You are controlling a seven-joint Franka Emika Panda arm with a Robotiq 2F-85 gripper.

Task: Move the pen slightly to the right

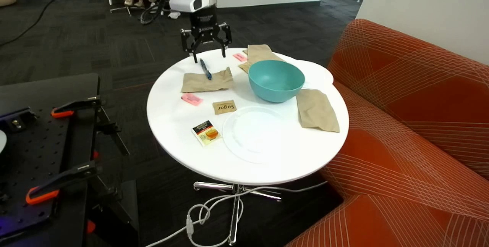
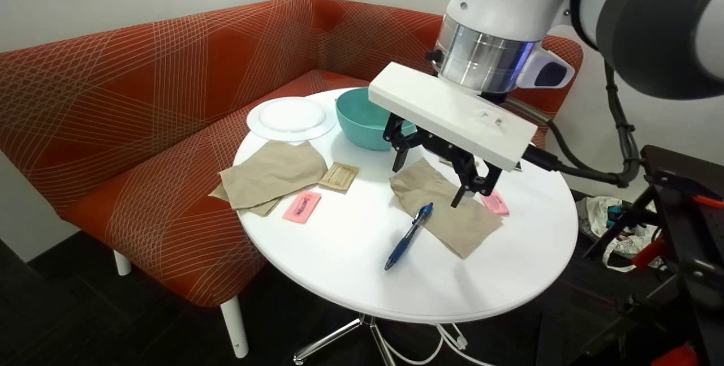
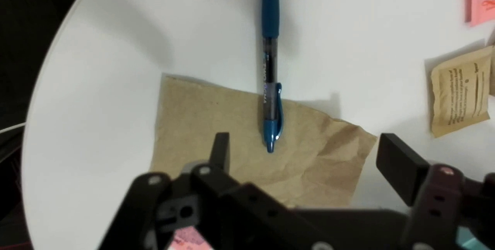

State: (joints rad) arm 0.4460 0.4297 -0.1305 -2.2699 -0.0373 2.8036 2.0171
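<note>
The pen [image 1: 205, 69] is a thin dark blue stick lying on the white table. Its clip end rests on a brown napkin [image 1: 208, 83] and its grip end lies on the bare table. The pen also shows in an exterior view [image 2: 409, 237] and in the wrist view [image 3: 270, 62], where its tip end is cut off at the top edge. My gripper [image 1: 209, 57] is open and empty, above the table. In the wrist view the fingers [image 3: 304, 142] stand apart, with the pen's clip end between and slightly ahead of them, nearer the left finger. The gripper also shows in an exterior view [image 2: 427, 185].
A teal bowl [image 1: 276, 81] stands near the table's middle. Around it lie more brown napkins [image 2: 274, 173], pink packets [image 2: 302, 206], a sugar packet [image 1: 224, 107], a tea packet [image 1: 206, 133] and white plates [image 2: 291, 119]. A red sofa [image 1: 412, 125] borders the table.
</note>
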